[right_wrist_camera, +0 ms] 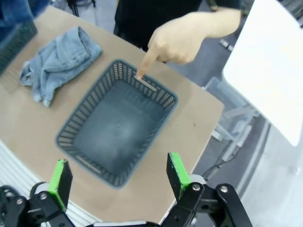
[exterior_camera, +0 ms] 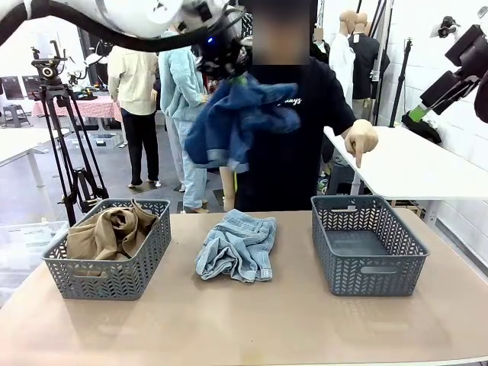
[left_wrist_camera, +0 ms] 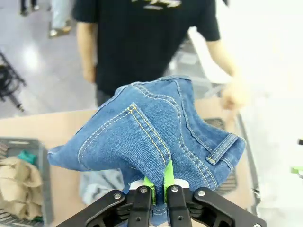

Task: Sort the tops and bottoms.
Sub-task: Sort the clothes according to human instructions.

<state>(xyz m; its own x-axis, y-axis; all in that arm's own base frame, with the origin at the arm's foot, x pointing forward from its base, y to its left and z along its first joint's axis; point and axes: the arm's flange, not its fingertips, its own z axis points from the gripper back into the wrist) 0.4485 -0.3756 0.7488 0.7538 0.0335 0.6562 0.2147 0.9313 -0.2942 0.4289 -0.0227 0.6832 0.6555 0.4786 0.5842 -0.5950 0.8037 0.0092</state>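
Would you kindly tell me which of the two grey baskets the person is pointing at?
The right-hand basket, bare inside: the person's hand points down at its far rim. The left-hand basket holds a tan garment.

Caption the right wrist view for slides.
Open right gripper above grey plastic lattice basket, person's hand pointing at it.

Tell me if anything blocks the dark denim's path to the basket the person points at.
Nothing visible does. The dark denim hangs from the shut left gripper high above the table. The right basket is empty and open-topped. The person's hand points down at its far rim from above.
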